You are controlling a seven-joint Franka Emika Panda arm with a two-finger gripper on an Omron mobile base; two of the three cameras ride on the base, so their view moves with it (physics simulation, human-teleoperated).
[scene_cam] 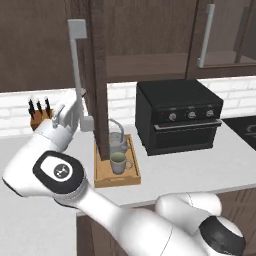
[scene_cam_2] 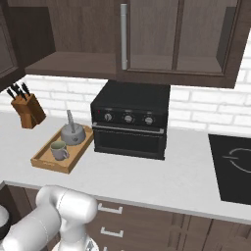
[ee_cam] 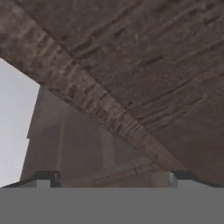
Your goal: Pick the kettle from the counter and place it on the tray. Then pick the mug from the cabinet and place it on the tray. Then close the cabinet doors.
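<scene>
Squat grey metal kettle (scene_cam_2: 73, 133) and pale grey-green mug (scene_cam_2: 59, 150) sit on the wooden tray (scene_cam_2: 45, 161); the pincer (scene_cam: 85, 120), fingers spread wide, presses the dark-brown open cabinet door (scene_cam: 96, 75), likely to close it.

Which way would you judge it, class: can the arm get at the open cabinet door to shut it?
Probably yes: the gripper is already beside the open cabinet door, near its bar handle, with nothing between them.
</scene>
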